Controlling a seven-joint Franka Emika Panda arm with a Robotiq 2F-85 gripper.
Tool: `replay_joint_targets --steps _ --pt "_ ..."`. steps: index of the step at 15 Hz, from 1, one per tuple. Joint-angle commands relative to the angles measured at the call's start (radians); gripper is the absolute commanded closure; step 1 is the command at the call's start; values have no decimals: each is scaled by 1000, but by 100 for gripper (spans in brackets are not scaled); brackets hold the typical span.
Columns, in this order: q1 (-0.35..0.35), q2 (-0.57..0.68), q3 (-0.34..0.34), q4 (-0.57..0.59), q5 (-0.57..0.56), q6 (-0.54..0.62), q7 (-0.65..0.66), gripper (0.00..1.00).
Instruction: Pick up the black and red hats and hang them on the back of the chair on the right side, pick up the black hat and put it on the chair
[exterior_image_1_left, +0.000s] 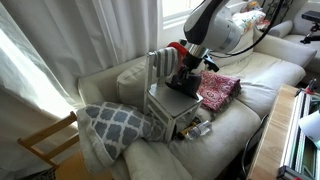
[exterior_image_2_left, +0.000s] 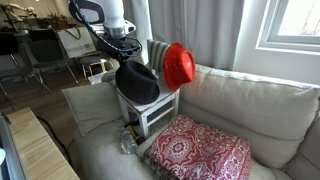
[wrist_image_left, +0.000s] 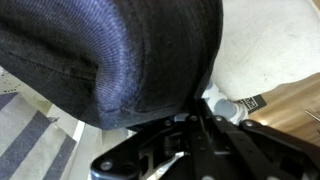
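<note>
The red and black hat (exterior_image_2_left: 180, 65) hangs on the right corner of the back of the pale grey-white chair (exterior_image_2_left: 152, 115); it also shows in an exterior view (exterior_image_1_left: 178, 47). The black hat (exterior_image_2_left: 137, 82) is over the chair's seat, tilted with its round side outward. My gripper (exterior_image_2_left: 124, 52) is just above it and shut on its edge. In an exterior view the black hat (exterior_image_1_left: 186, 80) sits under my gripper (exterior_image_1_left: 187, 62) on the chair (exterior_image_1_left: 163, 100). In the wrist view the black hat (wrist_image_left: 100, 50) fills the upper picture, and its fabric runs into my jaws (wrist_image_left: 198, 108).
The chair stands on a pale sofa (exterior_image_2_left: 240, 105). A pink patterned cloth (exterior_image_2_left: 200, 150) lies on the seat cushion beside it (exterior_image_1_left: 218, 90). A grey patterned pillow (exterior_image_1_left: 110, 125) leans at the sofa's end. A bare wooden chair (exterior_image_1_left: 45, 142) stands on the floor.
</note>
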Motion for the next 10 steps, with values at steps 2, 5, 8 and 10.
replay_joint_targets --steps 2,5,8,10 --pt "26 93 18 61 -2 50 -14 99" --pt "33 122 20 86 -11 37 -12 99" --pt "35 140 22 104 -11 33 -19 70" --pt "34 148 25 114 -10 27 -23 56"
